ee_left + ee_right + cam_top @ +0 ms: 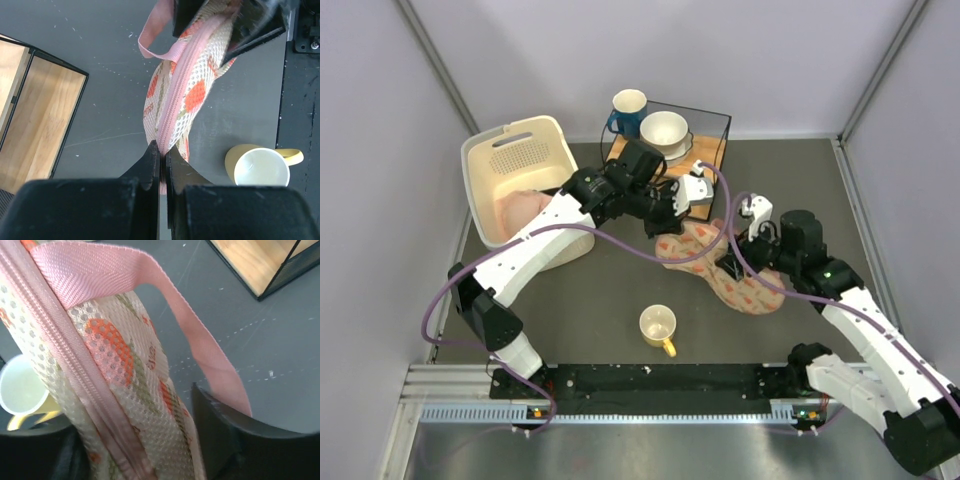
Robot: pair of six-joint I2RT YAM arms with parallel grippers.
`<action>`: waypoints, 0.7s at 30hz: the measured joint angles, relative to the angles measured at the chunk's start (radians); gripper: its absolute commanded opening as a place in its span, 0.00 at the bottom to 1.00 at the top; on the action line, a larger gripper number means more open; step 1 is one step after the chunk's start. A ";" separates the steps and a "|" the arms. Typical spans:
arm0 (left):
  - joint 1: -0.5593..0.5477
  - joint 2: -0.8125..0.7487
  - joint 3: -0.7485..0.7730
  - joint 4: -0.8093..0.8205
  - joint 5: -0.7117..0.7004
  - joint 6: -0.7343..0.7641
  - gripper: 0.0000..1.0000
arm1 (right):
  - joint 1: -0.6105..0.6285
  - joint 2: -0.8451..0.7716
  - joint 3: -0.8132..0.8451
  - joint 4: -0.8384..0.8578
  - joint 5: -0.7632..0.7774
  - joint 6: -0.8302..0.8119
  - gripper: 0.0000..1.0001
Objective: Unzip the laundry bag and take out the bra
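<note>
The laundry bag point(745, 285), beige-pink mesh with red-orange prints, is held in my left gripper. My left gripper point(682, 228) is shut on the pink zip edge at one end of the bag point(175, 100), its fingertips point(151, 159) pinched together on it. My right gripper point(738, 262) is closing around the bag's middle point(125, 380), with a pink strap loop point(200, 350) hanging beside its finger point(230, 440). The zip looks closed where I see it. The bra is hidden.
A yellow mug point(658, 326) stands in front of the bag, near the table's front edge. A white basket point(515, 160) at the back left holds a pale pink cloth lump point(525, 205). A wire-framed wooden tray point(710, 150) at the back holds a white bowl point(663, 130), with a blue mug point(627, 108) beside it.
</note>
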 measured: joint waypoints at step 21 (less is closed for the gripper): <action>0.452 -0.263 -0.243 0.422 0.180 -0.698 0.99 | -0.251 -0.112 -0.193 0.505 -0.152 0.646 0.00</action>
